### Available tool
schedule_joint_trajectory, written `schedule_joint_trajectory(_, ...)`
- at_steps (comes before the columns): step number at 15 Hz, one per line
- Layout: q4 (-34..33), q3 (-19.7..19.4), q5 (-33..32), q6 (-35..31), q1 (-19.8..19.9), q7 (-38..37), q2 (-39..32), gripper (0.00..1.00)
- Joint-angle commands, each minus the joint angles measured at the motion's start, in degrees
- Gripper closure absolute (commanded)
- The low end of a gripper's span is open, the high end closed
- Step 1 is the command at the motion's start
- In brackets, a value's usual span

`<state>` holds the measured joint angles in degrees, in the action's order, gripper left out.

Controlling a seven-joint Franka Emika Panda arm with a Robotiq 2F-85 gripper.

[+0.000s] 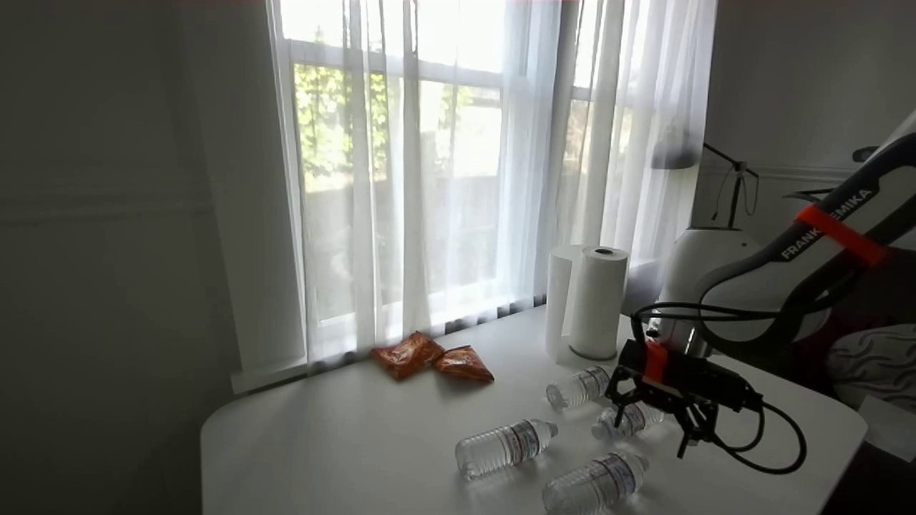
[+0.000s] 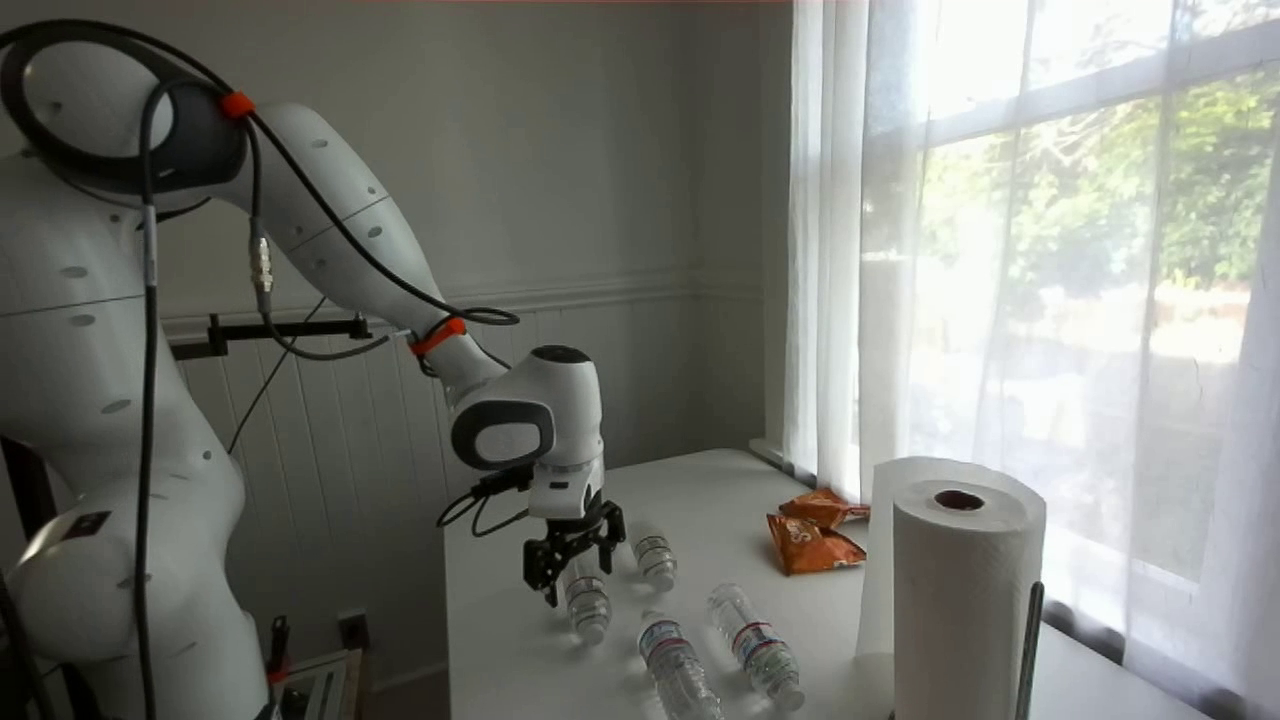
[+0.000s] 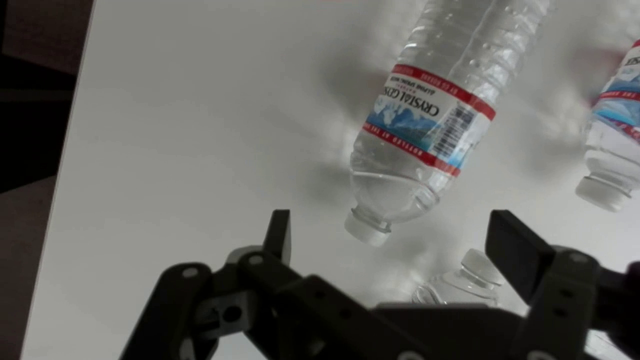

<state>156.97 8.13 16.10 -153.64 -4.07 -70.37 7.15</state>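
My gripper [image 3: 390, 220] is open and empty, pointing down over the white table. It also shows in both exterior views [image 1: 650, 438] [image 2: 579, 587]. In the wrist view, a clear plastic water bottle [image 3: 425, 115] with a red, white and blue label lies on its side, its white cap just beyond the space between the fingertips. In an exterior view the gripper hides part of this bottle [image 2: 588, 602]. A second bottle [image 3: 450, 287] lies partly hidden behind the gripper body, its cap near the right finger. Another bottle [image 3: 617, 115] lies at the right edge.
Several bottles lie on the table, one [image 2: 755, 645] nearest the paper towel roll [image 2: 965, 600], which stands upright by the window. Two orange snack bags [image 1: 408, 355] [image 1: 464, 363] lie near the curtain [image 1: 465, 214]. The table edge [image 3: 65, 145] runs along the wrist view's left side.
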Motion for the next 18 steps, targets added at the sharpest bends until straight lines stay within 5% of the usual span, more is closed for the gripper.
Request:
schedule_joint_trajectory(1, -0.28, 0.48, 2.69, -4.62, -1.28, -3.10, -4.05, 0.00)
schedule_joint_trajectory(15, -5.33, 2.27, 19.04, -13.28, -2.58, 4.58, -15.71, 0.00)
schedule_joint_trajectory(18, -6.05, 2.16, 20.09, -13.93, -2.80, 5.27, -17.03, 0.32)
